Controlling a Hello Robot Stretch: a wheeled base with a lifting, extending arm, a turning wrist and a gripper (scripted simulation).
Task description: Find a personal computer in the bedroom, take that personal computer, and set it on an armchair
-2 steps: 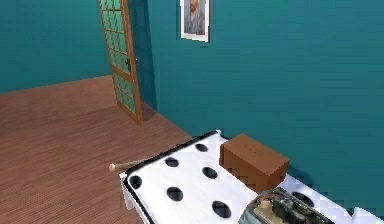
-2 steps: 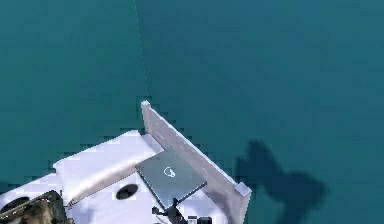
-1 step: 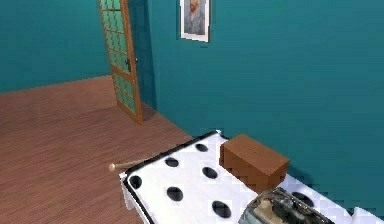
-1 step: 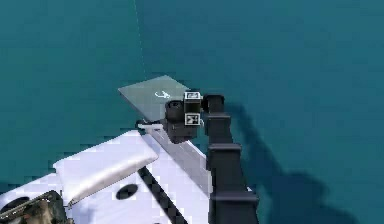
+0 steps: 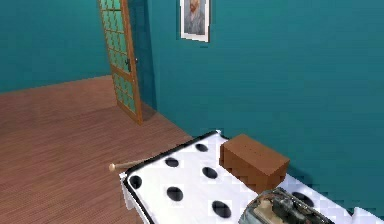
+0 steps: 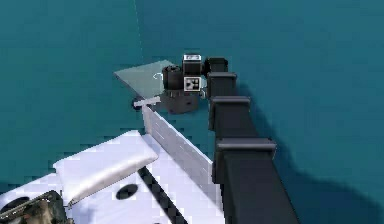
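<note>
One flat grey personal computer [image 6: 138,78] in the fingers' [image 6: 160,88] grasp, aloft just above the white headboard [image 6: 180,150].

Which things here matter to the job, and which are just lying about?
Job: flat grey slab at the gripper, likely the computer.
Lying about: bed, brown box, wall picture, door.

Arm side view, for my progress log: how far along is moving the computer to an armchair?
Done, apparently: the pickup. A flat grey slab, likely the computer, hangs at the gripper's far end, clear of the white polka-dot bed. In hand: carrying it on the extended dark square arm. Left: finding an armchair and setting it there.
</note>
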